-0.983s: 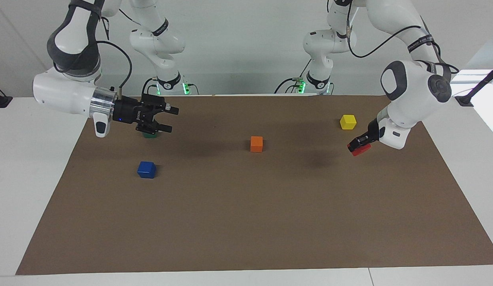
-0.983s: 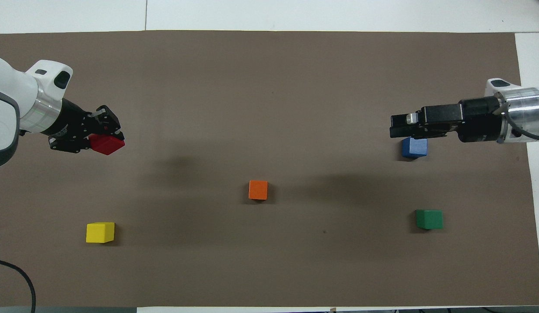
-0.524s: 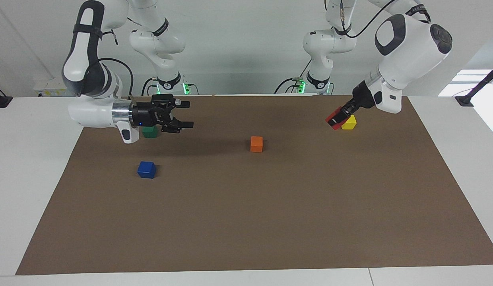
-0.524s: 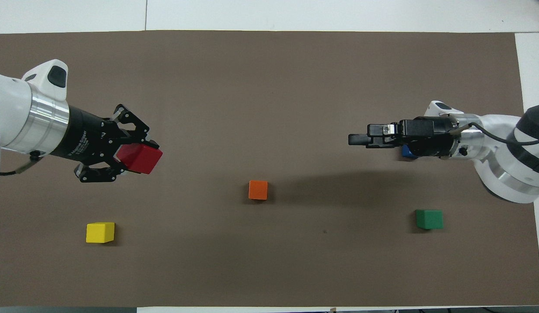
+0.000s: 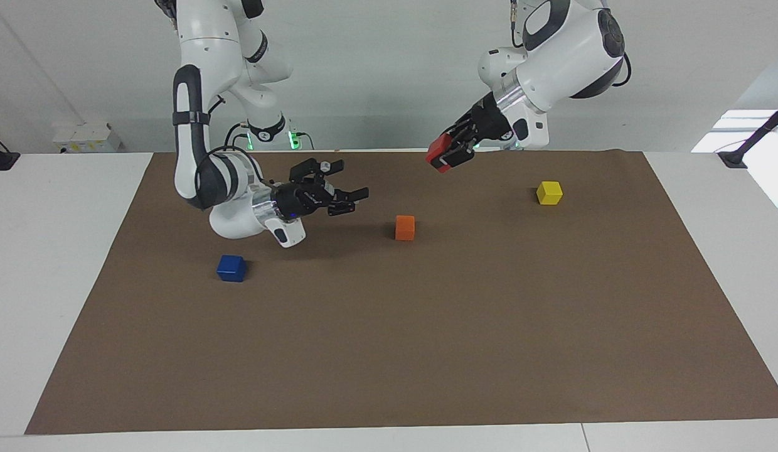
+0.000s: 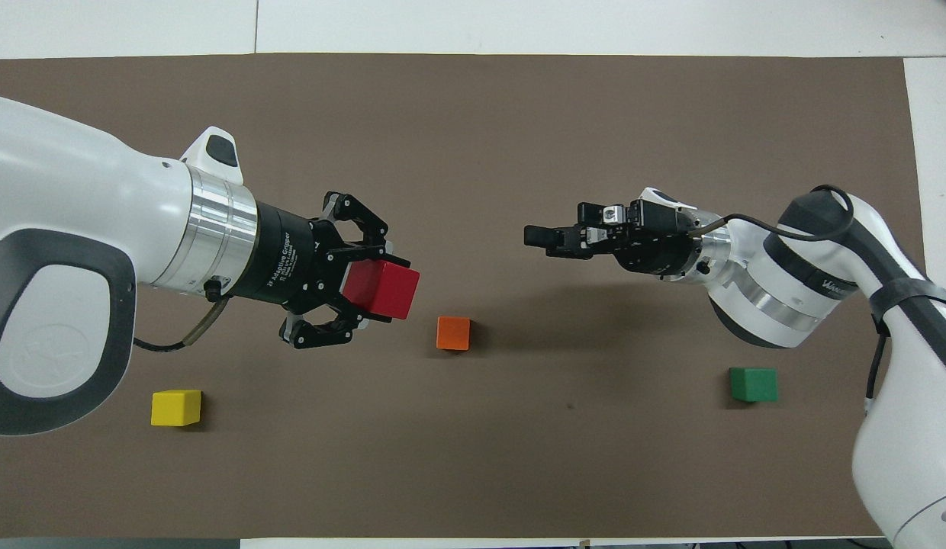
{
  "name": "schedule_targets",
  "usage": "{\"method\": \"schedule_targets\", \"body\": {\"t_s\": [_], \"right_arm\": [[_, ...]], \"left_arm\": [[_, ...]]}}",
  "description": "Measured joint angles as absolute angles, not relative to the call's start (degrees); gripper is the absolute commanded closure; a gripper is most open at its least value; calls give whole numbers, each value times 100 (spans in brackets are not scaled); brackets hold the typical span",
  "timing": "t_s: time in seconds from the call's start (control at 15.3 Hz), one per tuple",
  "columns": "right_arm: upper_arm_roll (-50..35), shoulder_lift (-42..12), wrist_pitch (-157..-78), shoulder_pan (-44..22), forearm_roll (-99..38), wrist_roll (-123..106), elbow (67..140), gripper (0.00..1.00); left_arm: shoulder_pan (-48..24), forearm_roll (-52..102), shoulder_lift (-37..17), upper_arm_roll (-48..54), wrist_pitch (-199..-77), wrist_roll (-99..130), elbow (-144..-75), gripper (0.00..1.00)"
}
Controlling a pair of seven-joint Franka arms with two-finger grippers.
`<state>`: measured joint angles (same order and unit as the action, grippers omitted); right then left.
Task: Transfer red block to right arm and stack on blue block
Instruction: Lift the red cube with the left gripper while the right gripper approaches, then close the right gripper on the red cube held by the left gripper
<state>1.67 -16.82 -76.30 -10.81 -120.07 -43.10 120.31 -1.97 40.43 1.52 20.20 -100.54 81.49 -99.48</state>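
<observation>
My left gripper is shut on the red block and holds it high in the air over the middle of the brown mat, beside the orange cube. In the overhead view the red block sits between the fingers of the left gripper. My right gripper is open and empty, lying level above the mat and pointing toward the red block, with a gap between them. It also shows in the overhead view. The blue block rests on the mat toward the right arm's end; the right arm hides it in the overhead view.
An orange cube sits mid-mat, between and below the two grippers. A yellow cube lies toward the left arm's end. A green cube lies near the robots at the right arm's end, hidden in the facing view.
The left gripper has risen and carried the red block from the left arm's end toward the middle. The right gripper has moved from over the blue block toward the middle, still open.
</observation>
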Motion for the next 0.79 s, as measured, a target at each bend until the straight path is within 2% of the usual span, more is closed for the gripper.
{"method": "schedule_targets", "body": {"t_s": [0.39, 0.79], "right_arm": [[160, -1902, -7557, -1815, -12832, -4621, 12016, 0], [159, -1907, -7777, -1974, -12900, -4711, 12002, 0]], "left_arm": [[-406, 4771, 150, 2018, -10946, 9014, -10105, 100], [-877, 4816, 150, 2022, -12056, 10016, -10314, 100]]}}
